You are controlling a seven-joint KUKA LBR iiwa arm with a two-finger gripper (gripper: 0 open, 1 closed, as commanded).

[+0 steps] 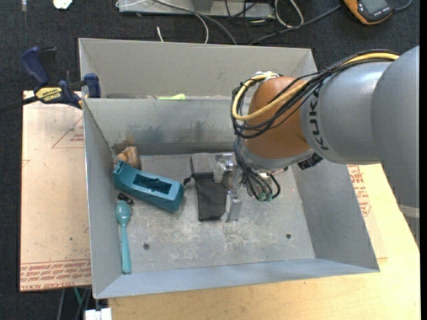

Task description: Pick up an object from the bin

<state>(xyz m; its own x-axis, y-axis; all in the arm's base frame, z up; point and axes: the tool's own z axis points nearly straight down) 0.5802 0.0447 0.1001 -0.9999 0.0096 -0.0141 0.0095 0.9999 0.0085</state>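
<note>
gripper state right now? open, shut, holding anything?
Gripper: cannot be told whether open or shut. It is low in the bin's middle, against the right edge of a dark grey block; no grasp visible.

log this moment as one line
gripper: low in bin | at: right edge of dark flat object | left of it: teal block, teal spoon | pick: not yet done
</note>
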